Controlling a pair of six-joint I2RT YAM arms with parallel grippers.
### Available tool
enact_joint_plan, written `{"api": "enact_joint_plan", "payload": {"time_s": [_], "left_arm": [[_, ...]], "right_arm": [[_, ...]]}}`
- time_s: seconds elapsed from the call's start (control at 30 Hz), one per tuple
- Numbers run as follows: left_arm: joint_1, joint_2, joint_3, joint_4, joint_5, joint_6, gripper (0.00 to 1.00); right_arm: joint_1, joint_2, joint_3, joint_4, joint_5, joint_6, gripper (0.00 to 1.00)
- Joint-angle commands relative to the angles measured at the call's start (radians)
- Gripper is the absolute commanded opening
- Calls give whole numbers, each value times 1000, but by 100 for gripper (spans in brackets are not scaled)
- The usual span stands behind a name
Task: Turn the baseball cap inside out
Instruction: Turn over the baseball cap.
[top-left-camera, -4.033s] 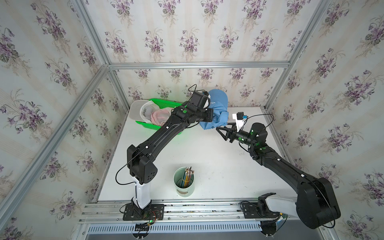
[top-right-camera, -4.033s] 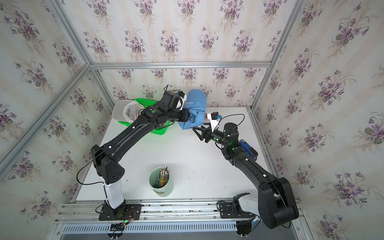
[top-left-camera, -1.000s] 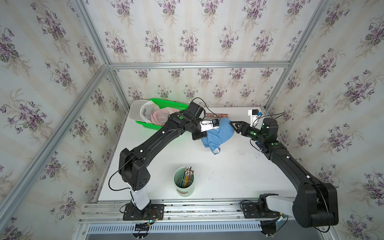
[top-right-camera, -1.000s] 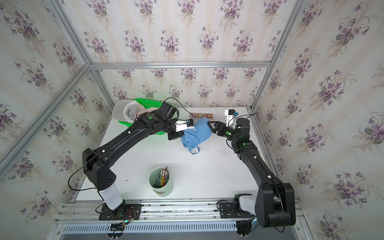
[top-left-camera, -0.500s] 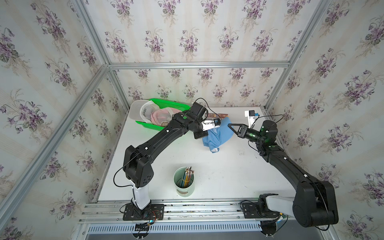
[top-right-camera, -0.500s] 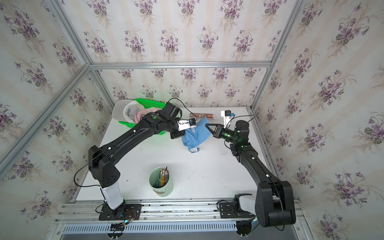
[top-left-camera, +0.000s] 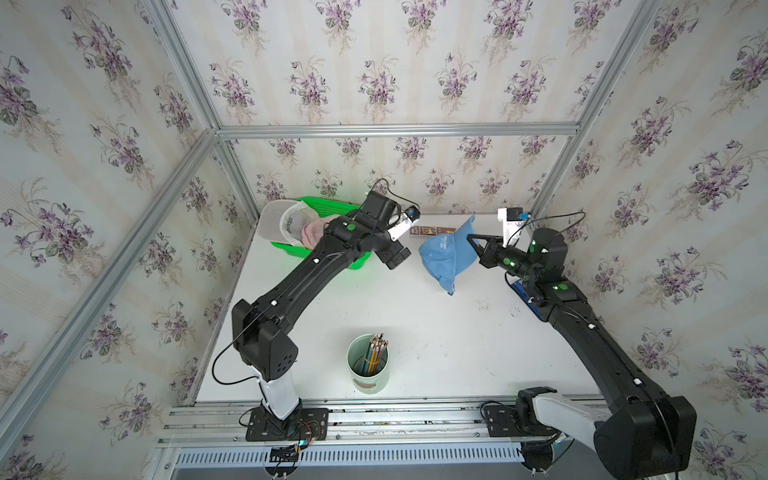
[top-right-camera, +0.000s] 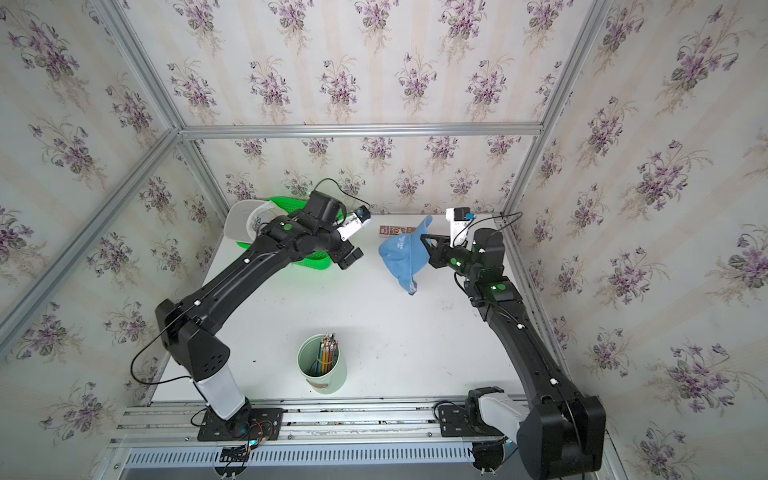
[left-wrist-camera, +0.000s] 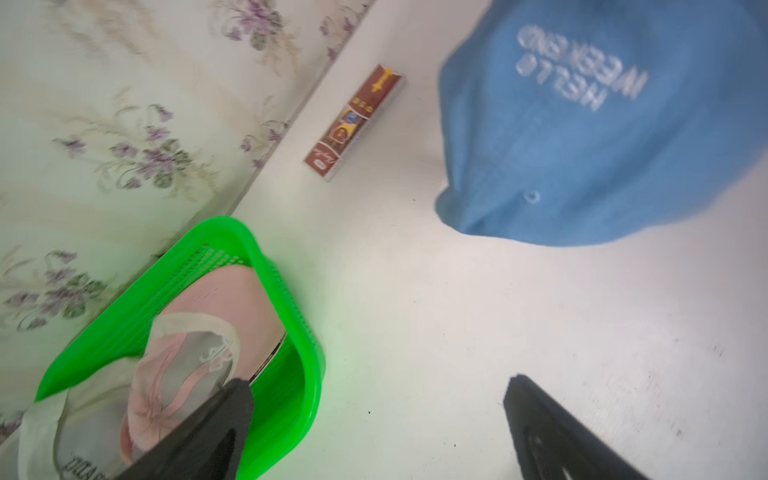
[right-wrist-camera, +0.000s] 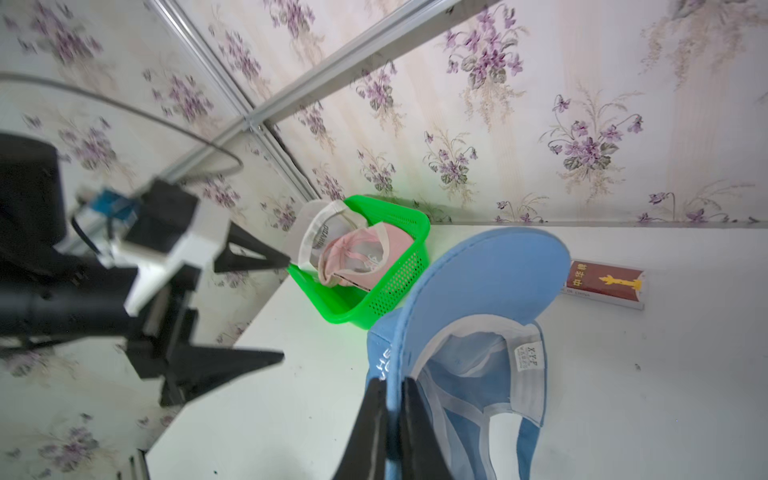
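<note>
While right tool grips the cap by its rim, cap hangs below that tool over the worktop | left tool: wide, empty, near the cap, not touching.

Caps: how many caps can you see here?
3. A blue cap hangs from the right gripper. A white cap and a pink cap are in the green basket. More could be hidden underneath them.

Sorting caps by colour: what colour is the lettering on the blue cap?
White lettering, clearest in left wrist view.
</note>
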Motion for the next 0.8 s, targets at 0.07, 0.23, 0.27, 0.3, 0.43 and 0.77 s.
{"api": "enact_joint_plan", "payload": {"time_s": [0.07, 0.23, 0.27, 0.3, 0.43, 0.77], "left_arm": [[7, -64, 56, 72, 93, -272, 99], [57, -53, 119, 75, 222, -447, 99], [71, -39, 136, 58, 240, -477, 99], [92, -20, 162, 26, 273, -505, 99], [138, 51, 236, -91, 404, -618, 99], [70, 123, 262, -219, 309, -621, 83]], "right_arm": [[223, 74, 100, -186, 322, -266, 0], [355, 101, 72, -161, 474, -357, 0], [370, 100, 63, -158, 488, -379, 0], [389, 93, 45, -141, 507, -407, 0], [466, 60, -28, -52, 578, -510, 0], [605, 154, -1, 10, 732, -639, 0]]}}
